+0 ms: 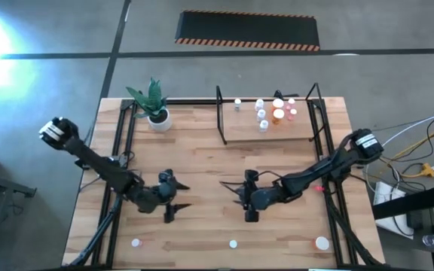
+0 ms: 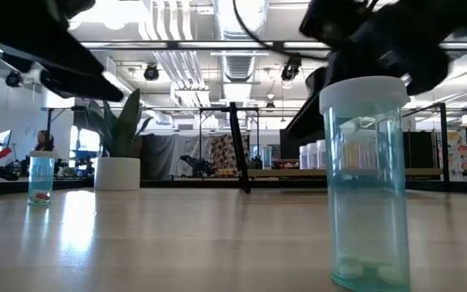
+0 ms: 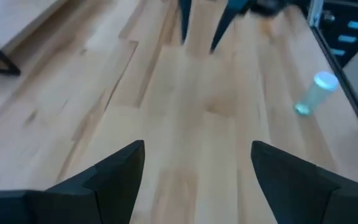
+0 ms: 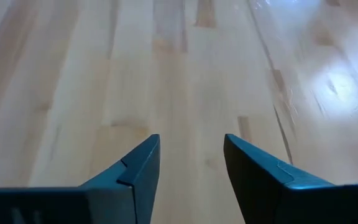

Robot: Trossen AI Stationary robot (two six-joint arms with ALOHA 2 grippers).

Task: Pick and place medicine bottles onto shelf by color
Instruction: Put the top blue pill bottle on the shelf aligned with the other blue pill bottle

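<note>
Both arms hang low over the middle of the wooden table (image 1: pixel 202 162). The left gripper (image 1: pixel 178 197) sits left of centre with its fingers spread wide and nothing between them; wood, a bottle and the tips of the other gripper show past them in the left wrist view. The right gripper (image 1: pixel 241 197) faces it from just right of centre, its fingers parted with a clear gap and holding nothing, over bare boards in its own wrist view.

The shelf (image 1: pixel 270 128) stands at the far side of the table, right of centre, and a cluster of small bottles (image 1: pixel 271 113) rests on its board, white ones beside orange and pink ones, though their exact count is hard to make out. Three more bottles stand near the front edge, well apart from each other: one at the left (image 1: pixel 136 243), one in the middle (image 1: pixel 233 243) and a wider one at the right (image 1: pixel 321 242). A potted plant (image 1: pixel 155 107) stands at the far left, beside the shelf
</note>
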